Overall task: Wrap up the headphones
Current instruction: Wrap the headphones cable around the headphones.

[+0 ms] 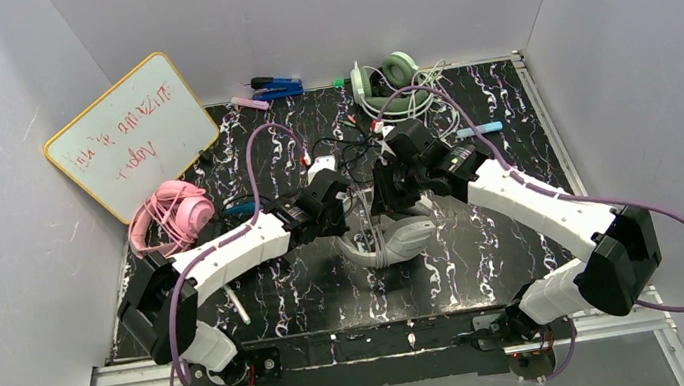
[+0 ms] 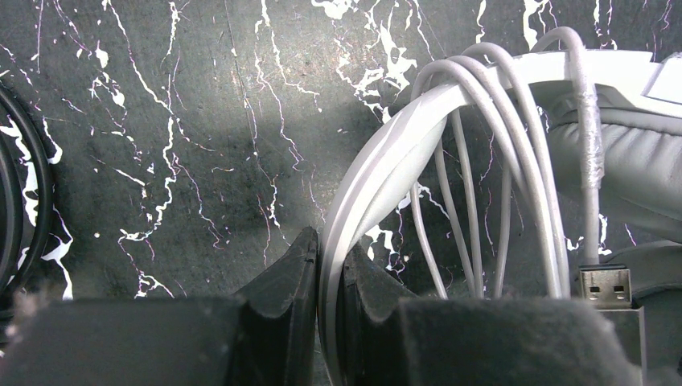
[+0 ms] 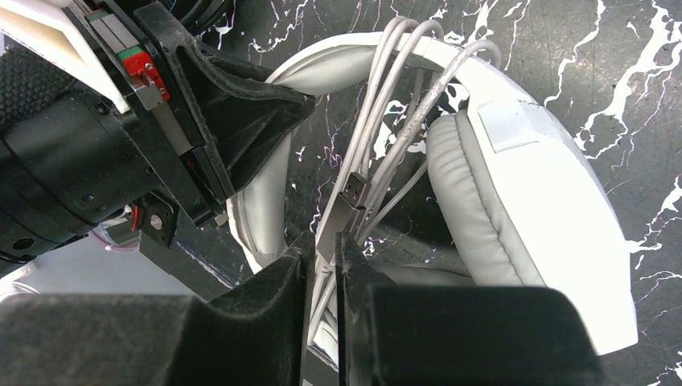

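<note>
The white-grey headphones [image 1: 403, 241] lie on the black marbled mat between my two arms, their thin cord [image 2: 499, 121] looped several times over the headband [image 2: 378, 169]. My left gripper [image 2: 330, 249] is shut on that headband [image 3: 322, 64] and shows in the top view [image 1: 345, 205]. My right gripper [image 3: 326, 245] is over the cord's USB plug [image 3: 351, 201], next to the grey ear pad [image 3: 499, 209], and stands just right of the left one [image 1: 387, 197]. Pink headphones [image 1: 174, 211] sit at the mat's left edge.
A green-and-white headset [image 1: 385, 81] lies at the back. Black cords [image 1: 352, 147] tangle behind the grippers, and a black cord [image 2: 16, 201] runs at the left. A whiteboard [image 1: 132, 131] leans back left. Blue and pink pens [image 1: 275, 87] and a blue marker [image 1: 481, 130] lie nearby.
</note>
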{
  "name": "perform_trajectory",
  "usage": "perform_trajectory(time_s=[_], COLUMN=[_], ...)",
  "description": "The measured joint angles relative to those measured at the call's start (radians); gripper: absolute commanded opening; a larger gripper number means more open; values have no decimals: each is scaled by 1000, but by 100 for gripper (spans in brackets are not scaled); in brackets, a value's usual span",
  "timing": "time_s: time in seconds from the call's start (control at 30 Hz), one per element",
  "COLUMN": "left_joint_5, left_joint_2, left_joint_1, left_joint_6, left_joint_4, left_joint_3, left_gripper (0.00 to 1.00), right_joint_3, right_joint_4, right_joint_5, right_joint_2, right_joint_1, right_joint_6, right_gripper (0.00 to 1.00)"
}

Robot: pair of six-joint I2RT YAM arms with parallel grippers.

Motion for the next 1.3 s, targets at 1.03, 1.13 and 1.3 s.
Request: perform_trajectory(time_s=[1.03, 1.13, 1.3], left_joint_5=[-3, -3, -4], left_joint_2=[0, 0, 0], left_joint_1=[0, 0, 0], left_joint_6=[5, 5, 4], left_joint_4=[-24, -23, -22], left_joint_3=[0, 0, 0], left_gripper=[0, 0, 0], right_joint_3=[15, 22, 33], right_joint_4=[-38, -41, -58], right_joint_5=[92, 102, 135], right_joint_2=[117, 117, 85], right_joint_1=[87, 90, 91], right_joint_6=[-34, -37, -38], right_gripper=[16, 21, 27])
